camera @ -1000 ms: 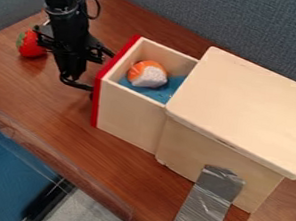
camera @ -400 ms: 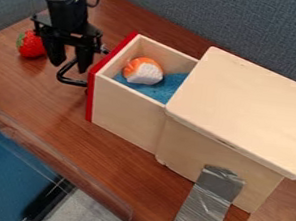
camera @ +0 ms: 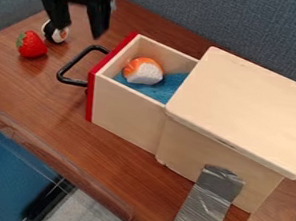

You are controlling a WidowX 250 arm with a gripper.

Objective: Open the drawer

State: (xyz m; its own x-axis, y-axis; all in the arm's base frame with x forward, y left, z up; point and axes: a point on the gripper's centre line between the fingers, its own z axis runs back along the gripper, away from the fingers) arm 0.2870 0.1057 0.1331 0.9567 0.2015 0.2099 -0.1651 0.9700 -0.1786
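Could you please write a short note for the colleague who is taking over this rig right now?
Gripper: the gripper is open and empty, above the table beyond the drawer's handle, clear of it.
Job's things: the drawer stands out from the wooden box, its red front and black handle facing the toy strawberry's side. Inside, an orange-and-white toy lies on blue cloth.
Done: drawer open, contents in sight.
Left: probably nothing, though I can't tell whether the drawer is out to its full travel.
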